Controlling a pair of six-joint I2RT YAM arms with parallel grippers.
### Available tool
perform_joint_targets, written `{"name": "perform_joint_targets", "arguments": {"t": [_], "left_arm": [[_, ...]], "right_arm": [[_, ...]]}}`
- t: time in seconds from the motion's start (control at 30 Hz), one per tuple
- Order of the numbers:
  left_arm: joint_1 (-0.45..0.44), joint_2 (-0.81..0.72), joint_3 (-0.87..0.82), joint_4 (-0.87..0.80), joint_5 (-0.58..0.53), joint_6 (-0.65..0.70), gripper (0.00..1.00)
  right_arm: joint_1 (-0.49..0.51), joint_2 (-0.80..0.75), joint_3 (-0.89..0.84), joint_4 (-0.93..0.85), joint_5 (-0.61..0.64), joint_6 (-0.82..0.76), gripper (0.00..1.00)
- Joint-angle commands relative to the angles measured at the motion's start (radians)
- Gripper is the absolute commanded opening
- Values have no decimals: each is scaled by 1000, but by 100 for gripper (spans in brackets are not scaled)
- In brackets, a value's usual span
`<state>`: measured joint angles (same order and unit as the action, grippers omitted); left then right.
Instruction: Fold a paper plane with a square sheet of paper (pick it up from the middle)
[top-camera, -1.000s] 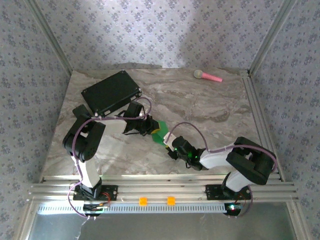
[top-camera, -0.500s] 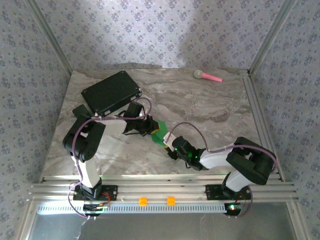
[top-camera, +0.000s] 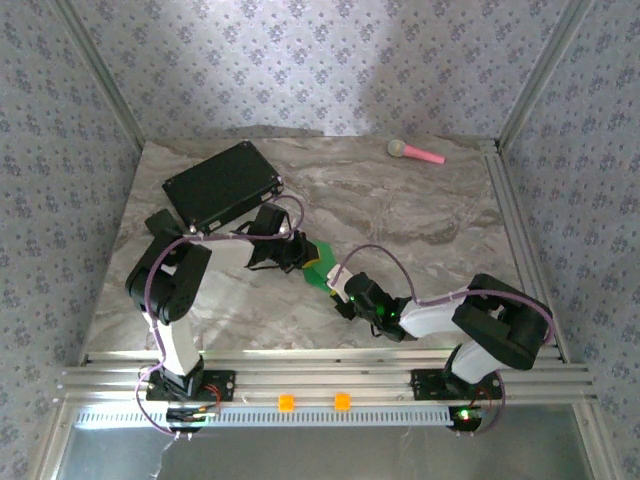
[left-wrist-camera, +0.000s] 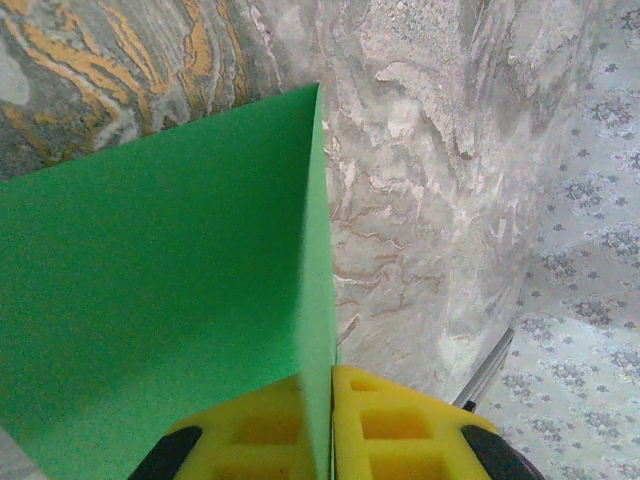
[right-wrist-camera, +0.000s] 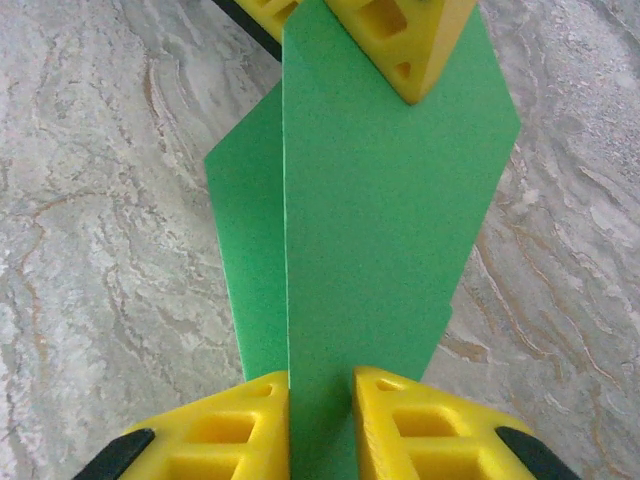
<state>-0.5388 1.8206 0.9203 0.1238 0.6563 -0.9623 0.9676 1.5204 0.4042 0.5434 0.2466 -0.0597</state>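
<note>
Two grippers share one workpiece. Nearest the front edge of the table, the right gripper has its fingers narrow, not yet pinching the near end of the paper. The paper is green and partly folded, with one lengthwise crease, and spans both grippers over the table's middle. Beyond it, the left gripper is clamped tight on the far end. Judged step: setting the fold. Pull evenly from both ends, align the layers before pressing, and avoid twisting, which would skew the crease. Farther back, a case lies towards the rear left corner and a toy near the rear edge.
</note>
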Motion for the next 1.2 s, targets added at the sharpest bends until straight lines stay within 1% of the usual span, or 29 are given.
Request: {"name": "perform_joint_targets", "arguments": {"t": [0.0, 0.17, 0.27, 0.43, 0.6, 0.73, 0.8, 0.83, 0.9, 0.97, 1.1, 1.17], "left_arm": [[-6, -23, 29, -13, -8, 11, 9], [-8, -21, 30, -12, -9, 11, 8], [-11, -21, 29, -9, -11, 8, 8], [-10, -24, 31, -9, -13, 7, 8], [-12, -29, 35, -12, -22, 5, 8], [-11, -42, 35, -24, -45, 7, 11], [-11, -47, 35, -27, -52, 5, 15], [-11, -54, 35, -31, -61, 5, 19], [-9, -67, 31, -41, -82, 7, 23], [-3, -91, 26, -59, -113, 11, 33], [10, -164, -5, -108, -207, 22, 40], [21, -207, -28, -123, -248, 22, 43]], "right_arm": [[3, -9, -11, 0, 0, 29, 24], [3, -20, -13, 0, -3, 42, 23], [2, -22, -13, -5, -4, 43, 20], [0, -26, -13, -14, -10, 49, 18], [-6, -23, -13, -13, -28, 64, 14], [-14, -22, -15, -12, -43, 77, 11], [-22, -20, -15, -10, -51, 89, 10], [-28, -18, -16, -8, -57, 98, 9], [-36, -14, -16, -4, -65, 116, 7], [-48, -16, -20, 3, -81, 141, 6], [-79, -22, -37, 53, -153, 189, 3], [-104, -23, -49, 92, -211, 218, 2]]}}
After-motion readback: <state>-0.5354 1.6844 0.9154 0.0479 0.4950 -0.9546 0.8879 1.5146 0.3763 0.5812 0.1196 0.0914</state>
